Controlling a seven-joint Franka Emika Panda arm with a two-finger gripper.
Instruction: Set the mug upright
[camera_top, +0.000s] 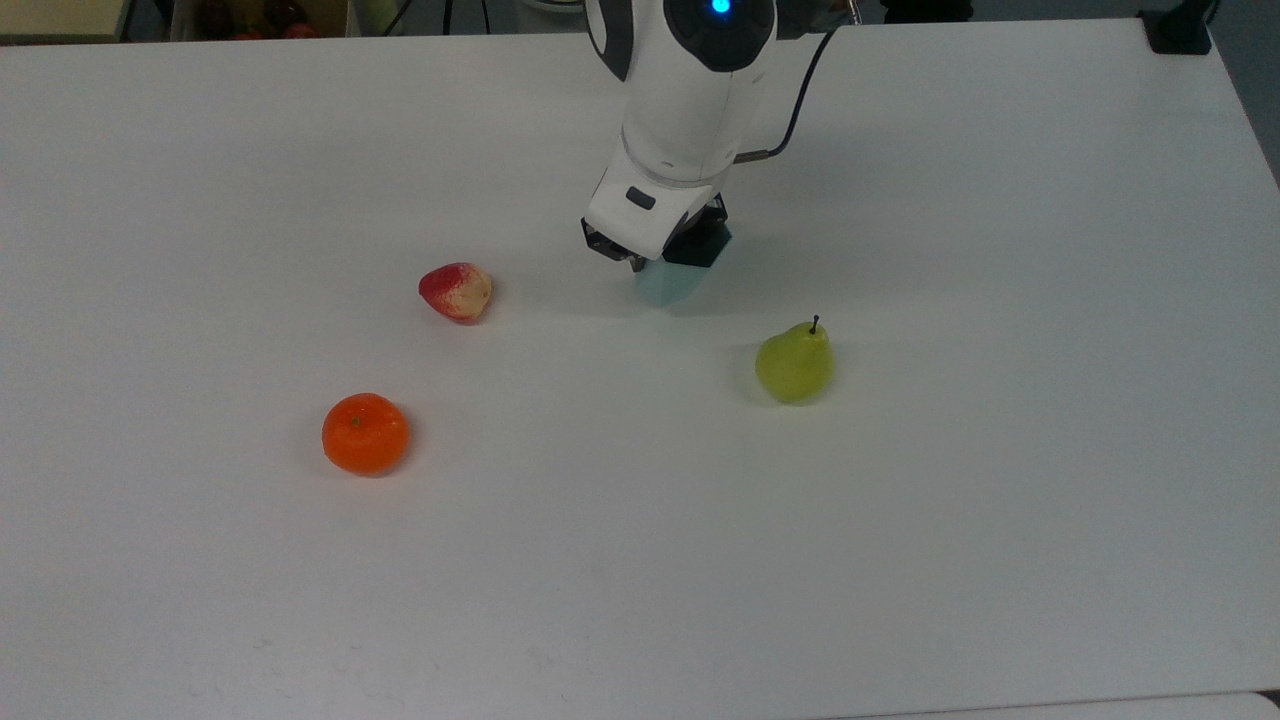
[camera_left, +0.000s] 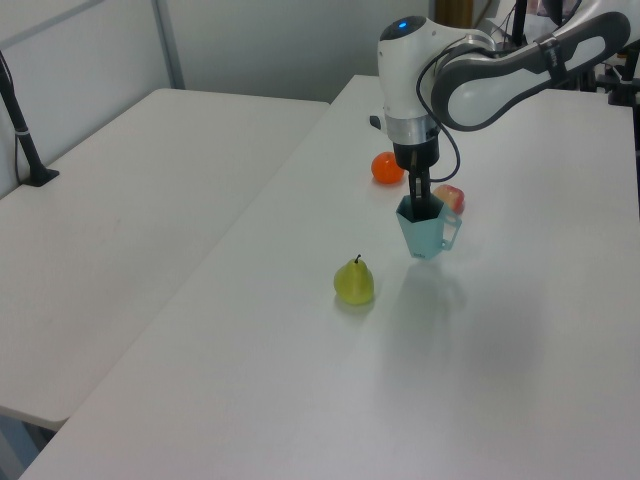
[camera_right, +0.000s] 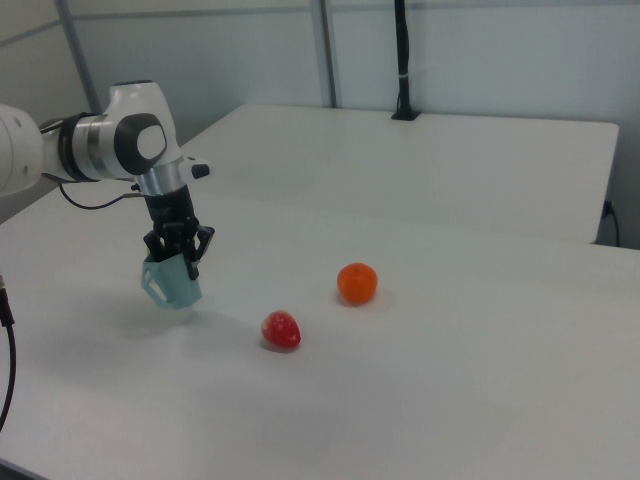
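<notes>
The white robot arm (camera_left: 470, 70) reaches down over a broad white matte counter (camera_top: 640, 560), and its black end effector (camera_left: 424, 203) is clamped on the rim of the small pale blue faceted mug (camera_left: 424, 232), one finger inside the mouth and one outside. In the left view the mug hangs nearly upright, mouth up, with a small handle-like loop on the left view's right; whether its base touches the counter I cannot tell. In the right view the mug (camera_right: 172, 282) sits under the end effector (camera_right: 178, 250) slightly tilted, with a soft shadow on the surface below it. In the top view the wrist covers most of the mug (camera_top: 668, 284), leaving a pale blue edge showing below the end effector (camera_top: 655, 250).

Three fruits lie apart on the counter. A red and cream strawberry-like fruit (camera_top: 455, 292) lies to the top view's left of the mug. A round orange mandarin (camera_top: 365, 433) lies further toward the top view's lower left. A yellow-green pear with a dark stem (camera_top: 795, 361) stands to the top view's lower right.

A second white counter (camera_left: 120, 230) stands alongside, carrying a black post (camera_left: 25, 130) on a flat foot. Pale partition walls (camera_right: 480, 60) with metal uprights close the room behind.
</notes>
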